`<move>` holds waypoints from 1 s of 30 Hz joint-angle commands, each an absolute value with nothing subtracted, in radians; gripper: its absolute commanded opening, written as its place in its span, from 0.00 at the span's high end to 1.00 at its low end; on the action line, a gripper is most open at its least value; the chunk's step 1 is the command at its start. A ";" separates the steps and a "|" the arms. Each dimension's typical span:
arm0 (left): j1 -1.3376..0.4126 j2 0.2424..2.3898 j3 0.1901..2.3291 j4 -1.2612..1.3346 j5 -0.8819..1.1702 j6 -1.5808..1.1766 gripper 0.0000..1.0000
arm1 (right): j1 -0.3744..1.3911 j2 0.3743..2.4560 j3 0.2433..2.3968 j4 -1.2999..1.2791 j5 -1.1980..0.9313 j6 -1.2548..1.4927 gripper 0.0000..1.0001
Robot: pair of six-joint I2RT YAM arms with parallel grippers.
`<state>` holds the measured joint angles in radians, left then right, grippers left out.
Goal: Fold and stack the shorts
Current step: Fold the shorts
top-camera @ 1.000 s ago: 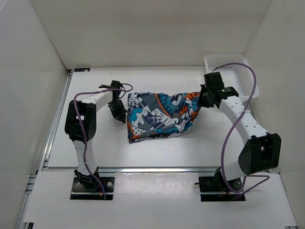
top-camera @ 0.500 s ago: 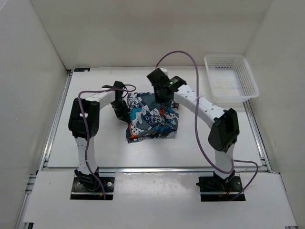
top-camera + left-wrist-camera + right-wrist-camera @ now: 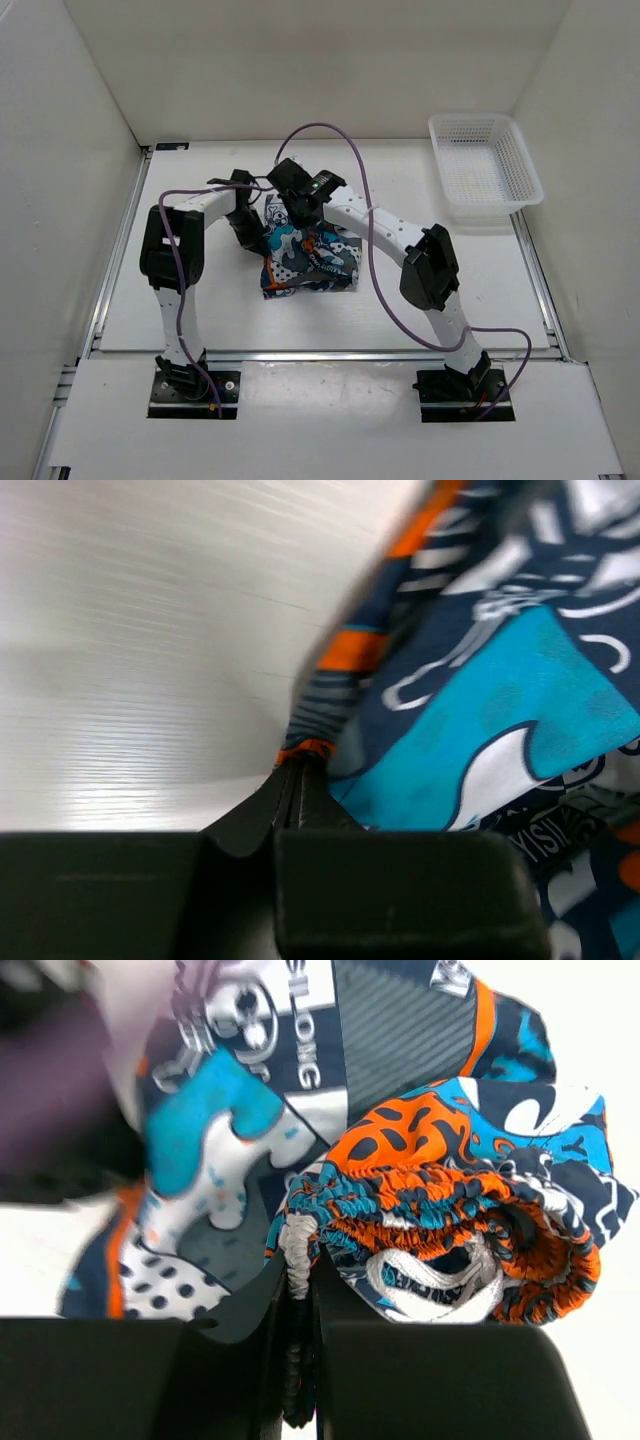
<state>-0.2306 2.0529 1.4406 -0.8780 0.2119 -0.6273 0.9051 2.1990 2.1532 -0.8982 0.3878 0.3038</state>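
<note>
The shorts (image 3: 305, 260) lie bunched in the middle of the table, printed in teal, orange, white and navy. My left gripper (image 3: 252, 232) is shut on their left edge; the left wrist view shows an orange-trimmed corner of the shorts (image 3: 470, 670) pinched between the fingertips (image 3: 290, 780). My right gripper (image 3: 298, 212) is above the shorts' upper left part, next to the left gripper. It is shut on the gathered elastic waistband (image 3: 440, 1210), which folds over the rest of the shorts; a white drawstring (image 3: 420, 1280) hangs out.
A white mesh basket (image 3: 484, 166) stands at the back right of the table. White walls close in the table on the left, back and right. The right arm reaches across the table's middle, its purple cable (image 3: 330, 135) looping above.
My right gripper has carried the waistband end leftward across the table, from the right side to beside the left gripper. The shorts went from spread out to bunched double. The left gripper stayed.
</note>
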 commanded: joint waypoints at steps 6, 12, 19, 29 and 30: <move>-0.153 1.991 1.404 -0.842 0.175 -0.588 0.90 | 0.877 2.143 2.120 -0.833 0.281 0.198 1.00; -0.108 1.970 1.413 -0.861 0.216 -0.569 0.87 | 0.896 2.255 2.246 -0.865 0.195 0.158 1.00; -0.063 1.866 1.439 -0.922 0.239 -0.560 0.61 | 0.905 2.355 2.377 -0.787 0.028 0.169 0.61; 0.002 1.749 1.470 -0.988 0.222 -0.529 0.55 | 0.873 2.028 2.027 -0.511 -0.109 0.236 0.15; 0.002 1.740 1.470 -0.988 0.198 -0.529 0.57 | 0.862 1.991 1.981 -0.497 -0.109 0.261 0.15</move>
<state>0.0040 1.7943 1.4414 -0.9646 0.2222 -0.5545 0.8970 2.1513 2.0502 -0.6140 -0.0795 0.2138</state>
